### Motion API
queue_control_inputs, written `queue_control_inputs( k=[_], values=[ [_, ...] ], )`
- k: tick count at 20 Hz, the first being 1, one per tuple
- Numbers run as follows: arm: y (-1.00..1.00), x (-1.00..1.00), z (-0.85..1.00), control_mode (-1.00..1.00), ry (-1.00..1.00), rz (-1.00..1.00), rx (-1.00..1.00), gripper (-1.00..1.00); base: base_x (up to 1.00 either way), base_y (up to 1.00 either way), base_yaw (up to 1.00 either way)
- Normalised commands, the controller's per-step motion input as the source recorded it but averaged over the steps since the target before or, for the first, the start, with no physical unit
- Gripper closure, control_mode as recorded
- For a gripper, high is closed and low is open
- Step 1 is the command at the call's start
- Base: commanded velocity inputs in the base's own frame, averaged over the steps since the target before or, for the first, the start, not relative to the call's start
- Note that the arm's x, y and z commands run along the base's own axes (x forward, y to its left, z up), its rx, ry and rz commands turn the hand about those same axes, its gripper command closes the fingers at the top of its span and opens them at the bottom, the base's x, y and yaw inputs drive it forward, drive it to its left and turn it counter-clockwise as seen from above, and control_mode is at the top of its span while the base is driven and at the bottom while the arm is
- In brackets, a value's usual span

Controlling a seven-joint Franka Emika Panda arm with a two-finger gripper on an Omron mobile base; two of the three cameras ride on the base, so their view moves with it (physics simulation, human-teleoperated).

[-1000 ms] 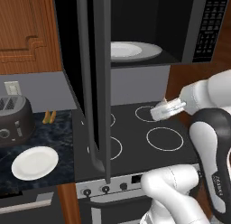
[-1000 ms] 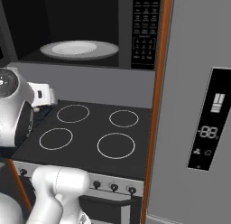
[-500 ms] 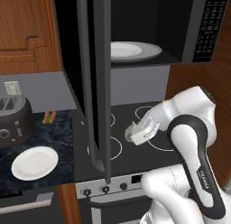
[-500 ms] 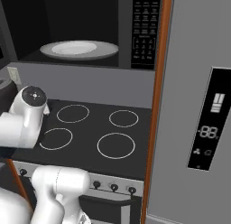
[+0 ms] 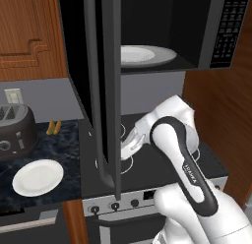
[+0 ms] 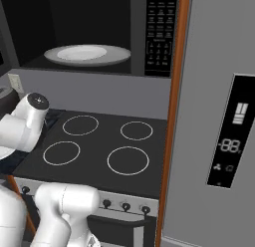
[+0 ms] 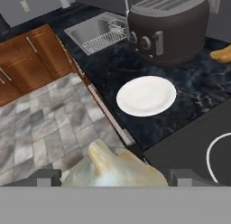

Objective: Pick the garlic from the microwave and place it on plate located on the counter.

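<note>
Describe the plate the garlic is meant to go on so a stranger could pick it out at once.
Find the dark marbled counter left of the stovetop. In front of the toaster lies the plate, small, round, plain white and empty. The larger greyish turntable dish sits up inside the microwave.

one garlic [image 7: 115, 168], two white plates [image 7: 146, 95], one toaster [image 7: 168, 26], one microwave [image 5: 162, 31], four burner rings [image 6: 128, 160], two orange sticks [image 5: 53, 127]

Arm bent sharply at elbow, forearm reaching left and down over stovetop front-left corner. Claw [image 5: 129, 145] pinched on garlic [image 7: 115, 166], fingers [image 7: 45, 177] on both its sides, near desk edge.
</note>
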Motion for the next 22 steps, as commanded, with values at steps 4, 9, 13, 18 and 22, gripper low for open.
queue_control_inputs(
  k=[4,9,13,18,22],
  values=[
    [0.28,0.38,-0.61,-1.00,0.00,0.07,0.00,1.00,0.00,0.00,0.00],
    [0.56,0.16,-0.55,-1.00,-0.03,0.03,0.00,1.00,0.00,0.00,0.00],
    [0.66,0.23,-0.12,-1.00,0.00,0.00,0.00,1.00,0.00,0.00,0.00],
    [0.59,0.44,-0.10,-1.00,0.00,0.00,0.00,1.00,0.00,0.00,0.00],
    [0.49,0.60,-0.30,-1.00,0.00,0.00,0.00,1.00,0.00,0.00,0.00]
  ],
)
